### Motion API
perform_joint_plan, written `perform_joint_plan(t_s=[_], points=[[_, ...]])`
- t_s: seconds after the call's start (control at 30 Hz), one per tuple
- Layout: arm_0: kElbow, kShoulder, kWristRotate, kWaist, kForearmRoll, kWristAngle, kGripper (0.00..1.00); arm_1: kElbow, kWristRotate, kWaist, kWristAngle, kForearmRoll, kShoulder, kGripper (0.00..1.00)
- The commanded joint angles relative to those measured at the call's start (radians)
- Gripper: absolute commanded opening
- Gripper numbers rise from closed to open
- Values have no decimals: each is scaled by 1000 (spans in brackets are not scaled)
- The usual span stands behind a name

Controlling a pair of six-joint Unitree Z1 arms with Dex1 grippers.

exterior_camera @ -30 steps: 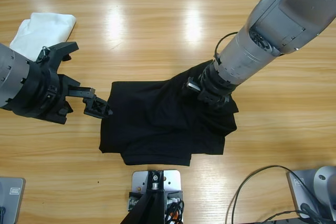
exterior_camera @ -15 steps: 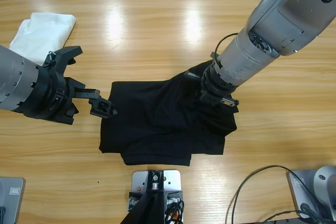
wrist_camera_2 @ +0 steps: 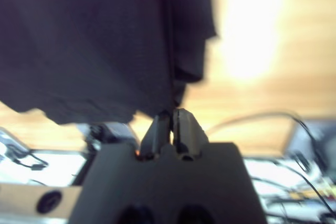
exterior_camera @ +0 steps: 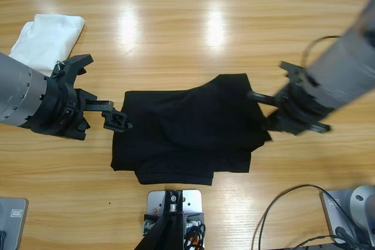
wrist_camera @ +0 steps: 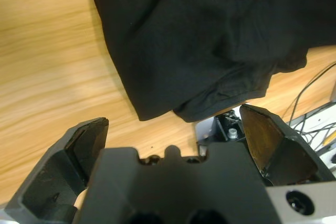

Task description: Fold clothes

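The black polo shirt lies partly folded and rumpled at the table's front middle; it fills the top of the left wrist view and of the right wrist view. My left gripper sits at the shirt's left edge, and its jaws are wide open with nothing between them. My right gripper is at the shirt's right edge. Its jaws are pressed together, and a fold of the black cloth runs down into their tips.
A folded white garment lies at the back left corner of the wooden table. A black cable loops at the front right edge.
The right arm has swung from above the shirt's upper right part out to its right edge, and the fabric there hangs raised from its closed jaws. The left gripper crept slightly right toward the shirt.
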Motion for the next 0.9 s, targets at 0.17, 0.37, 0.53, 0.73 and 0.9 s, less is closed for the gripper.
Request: perform_joint_plan(t_s=[0.17, 0.37, 0.53, 0.73, 0.9], points=[[38, 4, -44, -16, -48, -23, 988, 74, -15, 23, 24, 148, 58, 0], [46, 3, -44, -16, -48, -24, 991, 69, -58, 33, 51, 53, 61, 1000], [46, 22, -44, -16, -67, -46, 987, 9, -183, 20, -95, 59, -67, 1000], [47, 29, -49, -16, -113, -64, 987, 5, -583, -215, 2, -162, 98, 996], [52, 83, -127, -16, -155, -64, 987, 8, -764, -350, 126, -243, 234, 990]])
